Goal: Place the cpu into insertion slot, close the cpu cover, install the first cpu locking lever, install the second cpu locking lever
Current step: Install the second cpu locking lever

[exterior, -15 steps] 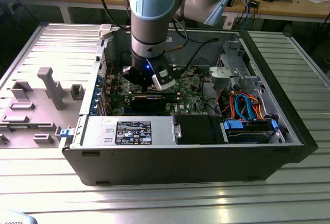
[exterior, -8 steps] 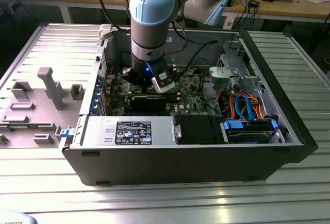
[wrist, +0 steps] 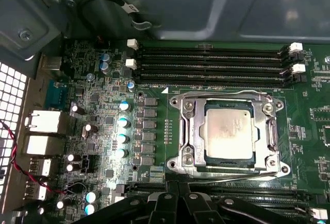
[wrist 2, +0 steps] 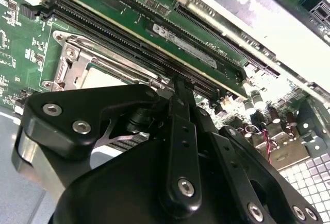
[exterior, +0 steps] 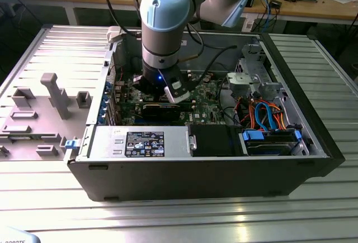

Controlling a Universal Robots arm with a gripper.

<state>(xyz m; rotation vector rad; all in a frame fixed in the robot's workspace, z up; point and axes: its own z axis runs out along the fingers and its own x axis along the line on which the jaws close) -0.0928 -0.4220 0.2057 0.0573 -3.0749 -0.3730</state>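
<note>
The open computer case [exterior: 201, 165] is seen lying on the ribbed metal table [exterior: 179, 215] in the exterior view, with the arm [exterior: 162, 25] reaching down into it. The green motherboard [wrist: 103, 131] is found directly beneath the gripper [wrist 2: 178, 87]. The gripper's black fingers [wrist 2: 180, 131] are seen drawn together, with nothing clamped between them; their tips are held just above the long black memory slots [wrist: 211, 62]. The insertion slot [wrist: 229, 131] is located just beside the gripper tips. The cpu cover [wrist: 191, 131] is observed lowered flat over the slot. The cpu [wrist: 229, 134] is seated inside, its dull silver top visible through the cover's window. A thin locking lever [wrist: 232, 170] is noted along the slot edge nearest the gripper.
</note>
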